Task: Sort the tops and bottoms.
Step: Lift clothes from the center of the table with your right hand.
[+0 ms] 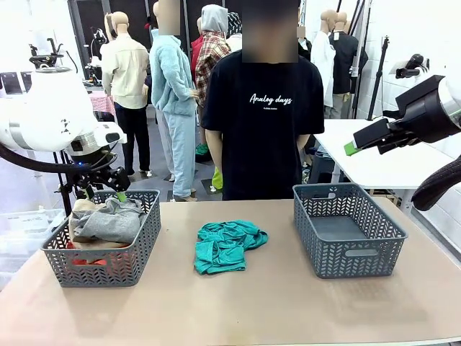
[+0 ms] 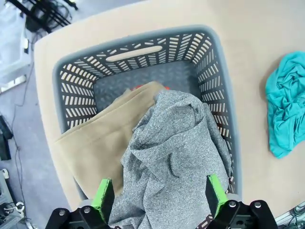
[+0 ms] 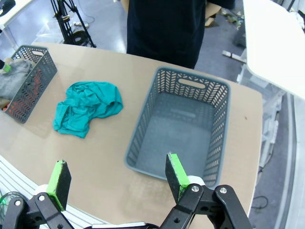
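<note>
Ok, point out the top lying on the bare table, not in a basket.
The teal T-shirt, crumpled on the table between the left basket and the empty right basket. The grey top and tan top sit inside the left basket.

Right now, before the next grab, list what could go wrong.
1. The grey shirt is heaped above the rim of the left basket, with the open left gripper just over it: a finger could snag it and drag it out.
2. The tan shirt seems to hang over that rim; adding more may push it off.
3. The teal shirt lies crumpled on the table: a pinch may catch one fold only.
</note>
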`<action>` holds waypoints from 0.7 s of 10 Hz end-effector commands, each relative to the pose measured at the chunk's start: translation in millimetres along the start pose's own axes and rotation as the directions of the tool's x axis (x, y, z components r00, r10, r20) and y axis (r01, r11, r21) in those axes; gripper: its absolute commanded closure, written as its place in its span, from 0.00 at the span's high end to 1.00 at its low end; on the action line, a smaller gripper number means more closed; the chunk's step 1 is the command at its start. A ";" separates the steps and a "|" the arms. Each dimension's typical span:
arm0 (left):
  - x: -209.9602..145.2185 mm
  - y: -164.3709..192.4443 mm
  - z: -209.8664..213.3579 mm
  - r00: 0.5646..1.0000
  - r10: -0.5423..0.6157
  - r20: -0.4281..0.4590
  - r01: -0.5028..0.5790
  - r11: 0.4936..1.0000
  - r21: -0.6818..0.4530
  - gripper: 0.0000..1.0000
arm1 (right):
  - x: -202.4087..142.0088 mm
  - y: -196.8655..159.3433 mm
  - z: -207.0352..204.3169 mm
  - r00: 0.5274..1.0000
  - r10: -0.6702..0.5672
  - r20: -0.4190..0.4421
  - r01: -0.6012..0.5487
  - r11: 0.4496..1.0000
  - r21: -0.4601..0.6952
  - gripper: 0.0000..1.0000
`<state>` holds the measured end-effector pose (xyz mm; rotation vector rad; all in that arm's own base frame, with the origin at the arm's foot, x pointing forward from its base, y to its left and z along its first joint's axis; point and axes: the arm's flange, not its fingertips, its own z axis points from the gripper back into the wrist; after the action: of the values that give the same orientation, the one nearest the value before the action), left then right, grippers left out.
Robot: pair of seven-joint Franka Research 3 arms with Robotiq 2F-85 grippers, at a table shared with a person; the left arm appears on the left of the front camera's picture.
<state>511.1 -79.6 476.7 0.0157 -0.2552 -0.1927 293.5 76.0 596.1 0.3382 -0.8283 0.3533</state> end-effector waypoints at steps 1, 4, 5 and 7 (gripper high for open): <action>0.6 1.1 1.2 1.000 0.000 0.007 0.000 1.000 0.002 1.00 | -1.9 0.4 -2.0 1.000 -0.013 0.000 0.013 1.000 0.003 1.00; 0.6 1.1 1.2 1.000 0.000 0.007 0.000 1.000 0.002 1.00 | -1.9 0.4 -2.0 1.000 -0.013 0.000 0.013 1.000 0.003 1.00; 0.6 1.1 1.2 1.000 0.000 0.007 0.000 1.000 0.002 1.00 | -1.9 0.4 -2.0 1.000 -0.013 0.000 0.013 1.000 0.003 1.00; 0.0 0.0 0.0 1.000 0.000 0.000 0.000 1.000 0.000 1.00 | -1.9 0.4 -2.0 1.000 -0.013 0.000 0.013 1.000 0.003 1.00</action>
<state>511.1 -79.9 476.6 0.0157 -0.2552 -0.1933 293.5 76.0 596.1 0.3383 -0.8283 0.3533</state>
